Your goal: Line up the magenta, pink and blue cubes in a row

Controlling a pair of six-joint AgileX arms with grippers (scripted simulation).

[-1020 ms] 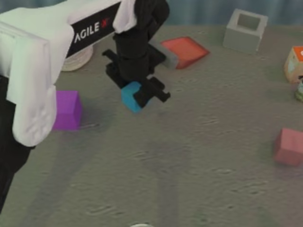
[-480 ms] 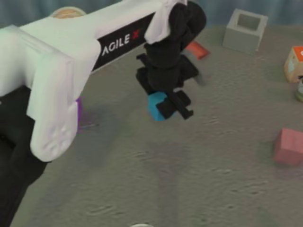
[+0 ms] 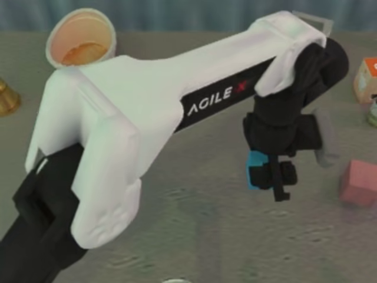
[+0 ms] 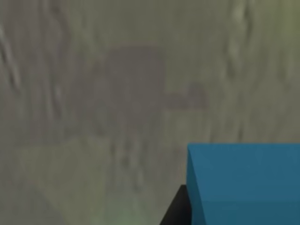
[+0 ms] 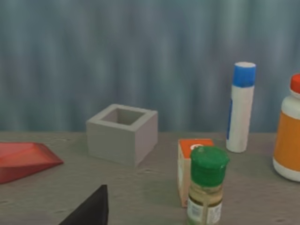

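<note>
My left gripper (image 3: 268, 177) hangs above the table right of centre, shut on the small blue cube (image 3: 254, 170). That cube fills a corner of the left wrist view (image 4: 243, 183), with bare table beneath it. The dull pink cube (image 3: 359, 183) rests on the table to the right of the gripper, apart from it. The magenta cube is hidden under the left arm. My right gripper (image 5: 91, 211) is outside the top view, and only a dark edge of it shows in the right wrist view.
At the back left stand a cream cup (image 3: 79, 41) and a brass object (image 3: 6, 97). The orange-and-white block (image 3: 366, 79) and a green-capped jar (image 5: 206, 192) are at the right edge. A hollow grey box (image 5: 123, 133), a red wedge (image 5: 23, 159) and two bottles (image 5: 240, 108) stand at the back.
My left arm has swept from the table's left-centre to the right, carrying the blue cube toward the pink cube. The arm now covers the magenta cube and the red wedge.
</note>
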